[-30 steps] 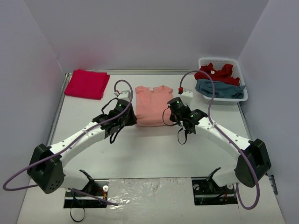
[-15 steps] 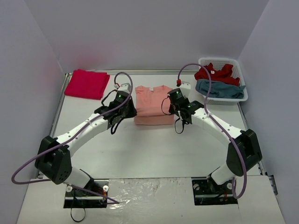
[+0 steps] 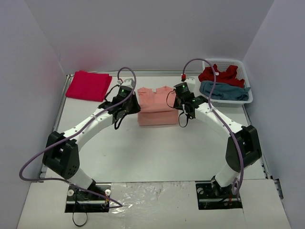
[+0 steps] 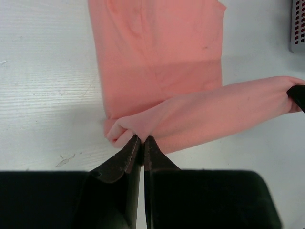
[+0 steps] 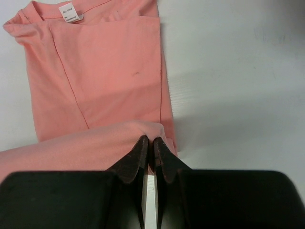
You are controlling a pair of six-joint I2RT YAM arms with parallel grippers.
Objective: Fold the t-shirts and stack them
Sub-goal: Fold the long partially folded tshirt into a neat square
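- The salmon-orange t-shirt (image 3: 155, 102) lies mid-worktop (image 3: 157, 152), collar away from the arms, its near hem lifted in a band over the flat part.
- The left jaws pinch the hem's left corner; the right jaws pinch its right corner.
- A folded crimson t-shirt (image 3: 89, 86) lies far left.
- A white basket (image 3: 249, 98) far right holds a crumpled red tee (image 3: 219, 75) and a teal tee (image 3: 224, 90).

You're looking at soft, matt cloth on the salmon-orange t-shirt (image 4: 157, 57), lightly creased, dull all over. The table (image 4: 43, 86) reads white and matt with a fine grain. Your left gripper (image 4: 142, 140) looks dark, dull, slightly scuffed. Basket (image 3: 228, 102) at two o'clock: white slotted plastic.
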